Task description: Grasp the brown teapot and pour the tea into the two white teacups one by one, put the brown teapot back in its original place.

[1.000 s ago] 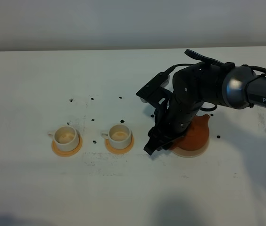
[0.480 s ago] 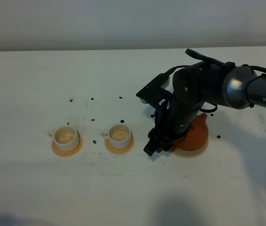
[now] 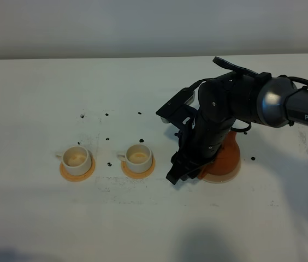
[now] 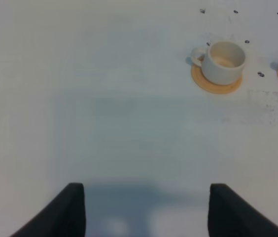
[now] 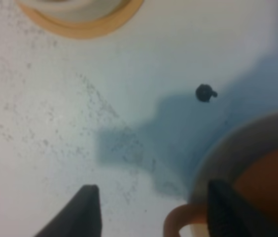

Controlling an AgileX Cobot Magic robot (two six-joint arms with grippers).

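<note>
White surface [image 3: 45, 98] with small black specks [image 3: 107, 115] scattered mid-field. Left gripper [image 4: 146, 210] shows only in its own wrist view: jaws wide, nothing between them, bare surface below, well apart from the cups. Left teacup [image 3: 77, 159] is upright on its orange saucer [image 3: 77, 177], handle pointing left in the high view, tan inside; can't tell whether that's liquid. Right teacup [image 3: 139, 156] sits the same way on a second orange saucer [image 3: 138, 174], near the first, not touching it. Right gripper [image 3: 177, 172] is low over the surface between the right teacup and the brown teapot [image 3: 226, 155], angled down and left, arm covering much of the pot. Its jaws are wide. The wrist view puts the loop handle [image 5: 174, 223] between them, just beside one finger [image 5: 225, 210], with the other finger [image 5: 87, 210] well clear. Not clamped; contact with the near finger can't be told. Teapot is upright on the beige coaster [image 3: 222, 178], right of both cups. Lid is hidden by the arm; the spout shows past it.
</note>
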